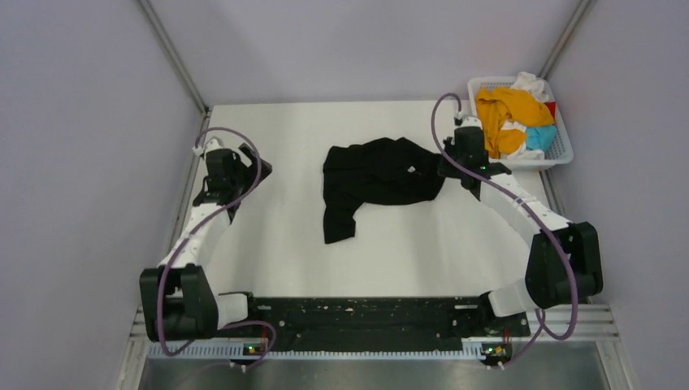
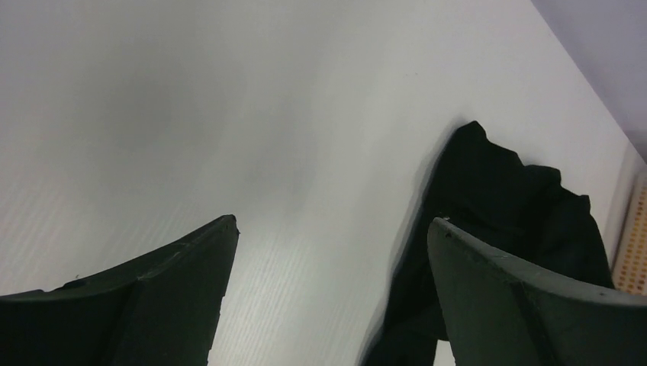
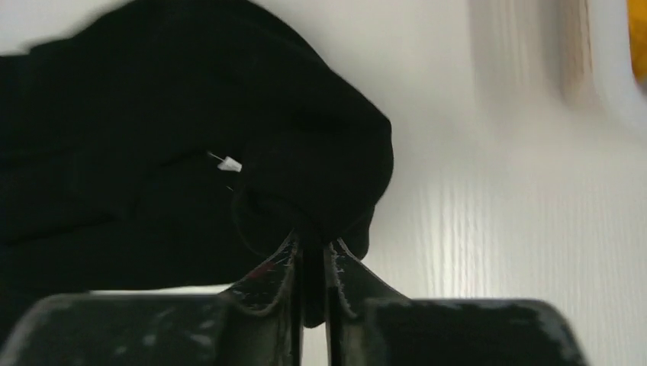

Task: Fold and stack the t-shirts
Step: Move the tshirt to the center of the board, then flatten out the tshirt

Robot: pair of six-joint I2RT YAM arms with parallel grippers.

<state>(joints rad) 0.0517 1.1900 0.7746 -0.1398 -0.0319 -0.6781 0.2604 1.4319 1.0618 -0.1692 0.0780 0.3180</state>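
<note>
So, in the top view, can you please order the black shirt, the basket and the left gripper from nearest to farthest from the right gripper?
1. Black shirt: at the middle; its right edge is pinched in the right gripper.
2. Basket: in the far right corner, just beyond the gripper.
3. Left gripper: far over on the left side.

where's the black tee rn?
In the top view the black t-shirt lies crumpled mid-table, slightly right of centre; the right gripper pinches its right edge, the white basket beyond at the far-right corner.
</note>
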